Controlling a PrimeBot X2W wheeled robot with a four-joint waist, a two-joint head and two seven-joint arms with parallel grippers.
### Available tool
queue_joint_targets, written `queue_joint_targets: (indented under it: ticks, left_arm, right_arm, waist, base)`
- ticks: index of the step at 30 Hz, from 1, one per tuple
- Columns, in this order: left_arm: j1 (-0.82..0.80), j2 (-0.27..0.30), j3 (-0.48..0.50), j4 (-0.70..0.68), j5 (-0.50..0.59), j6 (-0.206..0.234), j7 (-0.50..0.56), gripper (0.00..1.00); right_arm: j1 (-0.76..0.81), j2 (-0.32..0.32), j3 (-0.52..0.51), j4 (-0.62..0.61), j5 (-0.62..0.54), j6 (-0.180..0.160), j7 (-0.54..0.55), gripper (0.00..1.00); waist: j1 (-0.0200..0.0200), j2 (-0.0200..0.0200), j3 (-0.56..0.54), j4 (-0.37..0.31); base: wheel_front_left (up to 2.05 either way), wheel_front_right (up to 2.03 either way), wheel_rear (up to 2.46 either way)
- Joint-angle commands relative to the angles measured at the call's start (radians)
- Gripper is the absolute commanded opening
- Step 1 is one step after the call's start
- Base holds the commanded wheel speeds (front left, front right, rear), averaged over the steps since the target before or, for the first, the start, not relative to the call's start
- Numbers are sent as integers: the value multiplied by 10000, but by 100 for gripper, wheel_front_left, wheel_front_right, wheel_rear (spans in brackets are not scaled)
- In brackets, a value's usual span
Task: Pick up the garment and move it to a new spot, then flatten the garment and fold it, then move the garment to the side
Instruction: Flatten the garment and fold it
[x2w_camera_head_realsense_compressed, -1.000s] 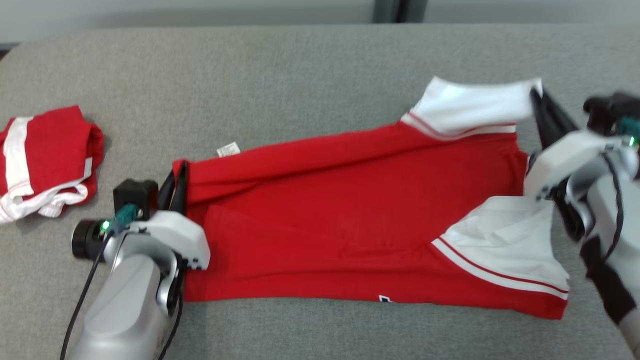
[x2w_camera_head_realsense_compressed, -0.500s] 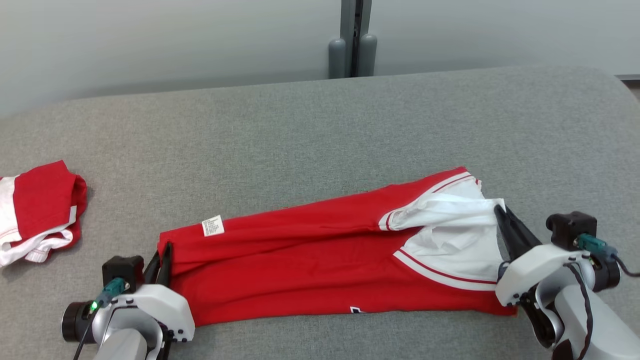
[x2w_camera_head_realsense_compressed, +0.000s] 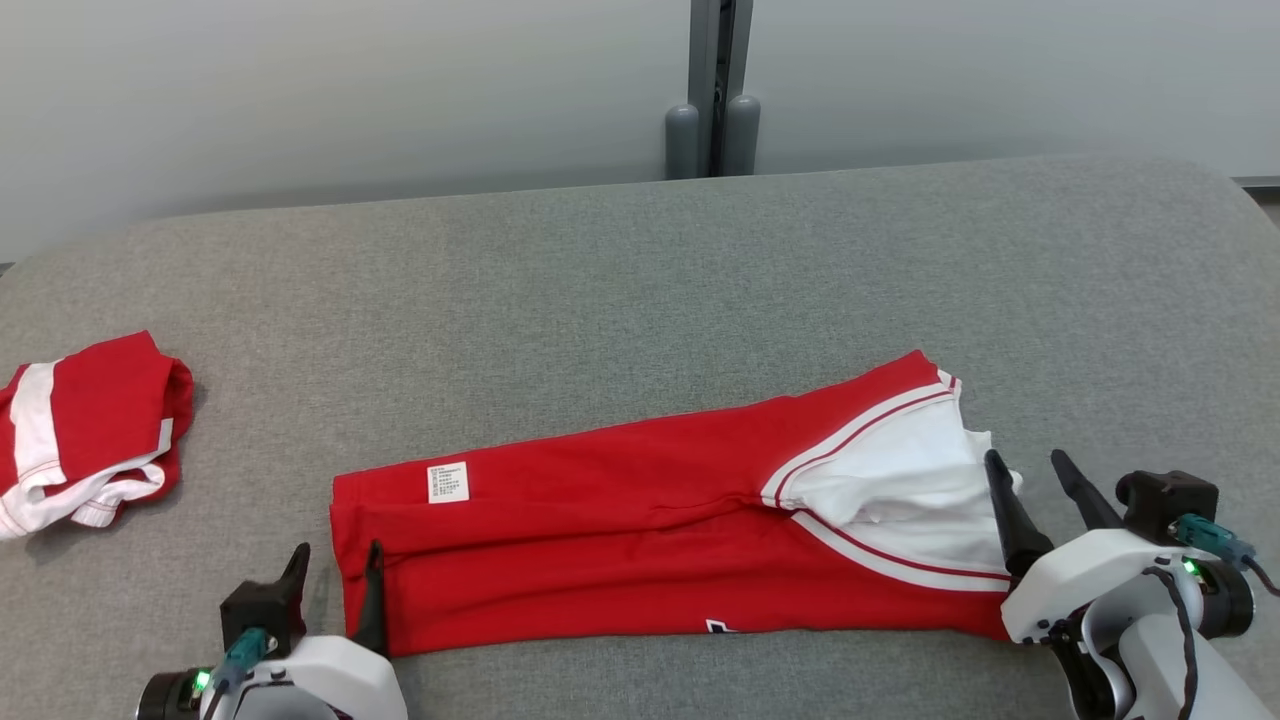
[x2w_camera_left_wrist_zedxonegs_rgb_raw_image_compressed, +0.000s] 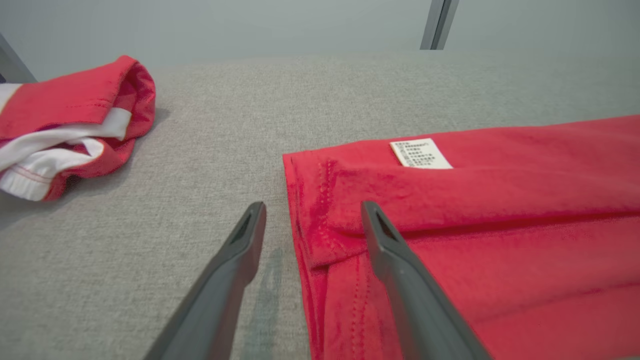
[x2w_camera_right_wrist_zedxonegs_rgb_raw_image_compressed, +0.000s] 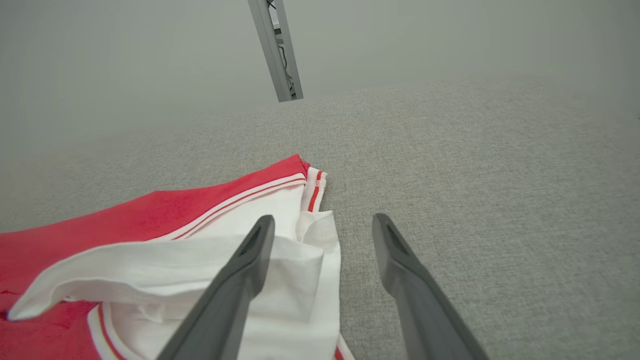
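Right, the left gripper (x2w_camera_head_realsense_compressed: 336, 575) sits spread wide and grasping nothing. In its wrist view one finger is over bare grey cloth and the other lies over the red hem, so it straddles the garment's left end. Over to the right gripper (x2w_camera_head_realsense_compressed: 1024, 462), same story: jaws apart and empty, one finger across the white sleeve (x2w_camera_head_realsense_compressed: 900, 490) and the other over bare table. Between them the red garment (x2w_camera_head_realsense_compressed: 620, 520) lies loose on the grey padded table (x2w_camera_head_realsense_compressed: 640, 280), stretched as a long band near the front edge. Its care label (x2w_camera_head_realsense_compressed: 448, 481) faces up toward the left end. The sleeve end is rumpled, with a white flap standing proud in the right wrist view. So where are we? It looks moved, spread and given one lengthwise fold, with the layered hem visible at the left end. My read is that some smoothing of that sleeve, at least one more fold across, and the final shift to the side are yet to come. Out by the left edge a second red-and-white garment (x2w_camera_head_realsense_compressed: 90, 430) sits bundled, well apart.
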Motion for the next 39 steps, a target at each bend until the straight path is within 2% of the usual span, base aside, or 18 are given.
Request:
queue_joint_targets:
  ticks: [1,4,9,15,19,20,22,23,32,39]
  left_arm:
    - [300,-40,212,-340,62,158,-1,100]
    - [937,-259,572,-1107,227,383,-1,100]
    - [1432,-462,698,-1478,610,201,-3,100]
    - [1246,-611,771,-1585,907,72,-1,100]
    - [1159,-658,849,-1650,989,-3,-1,100]
    - [1164,-669,871,-1653,1020,-10,-1,100]
    - [1146,-699,905,-1649,1044,-44,-1,100]
    - [1122,-708,917,-1648,1062,-51,-1,100]
    - [945,-754,942,-1484,1149,-171,-1,100]
    - [948,-762,901,-1400,1232,-270,-1,100]
  right_arm:
    - [117,-22,-131,-126,-86,-3,-42,100]
    - [115,58,-396,-277,-236,-3,-44,100]
    - [-156,150,-276,458,-445,-3,223,100]
    - [-484,233,-347,1756,-656,-3,783,100]
    - [-556,505,-264,2336,-481,0,1087,100]
    - [-559,568,-238,2450,-411,0,1174,61]
    - [-588,634,-123,2621,-338,9,1234,2]
    - [-591,651,-152,2682,-232,9,1236,0]
    - [-1077,-30,-1090,2957,104,-40,164,0]
    - [-1215,-215,-1715,2293,-147,-7,-60,0]
  waist:
    - [0,0,6,24]
    - [0,0,39,141]
    - [0,0,126,495]
    - [0,0,310,976]
    - [0,0,387,1118]
    - [0,0,404,1135]
    - [0,0,425,1147]
    - [0,0,435,1141]
    - [0,0,379,880]
    - [0,0,139,476]
  base:
    - [0,0,0]
    - [0,0,0]
    - [0,0,0]
    - [0,0,0]
    - [0,0,0]
    - [0,0,0]
    - [0,0,0]
    - [0,0,0]
    - [0,0,0]
    - [0,0,0]
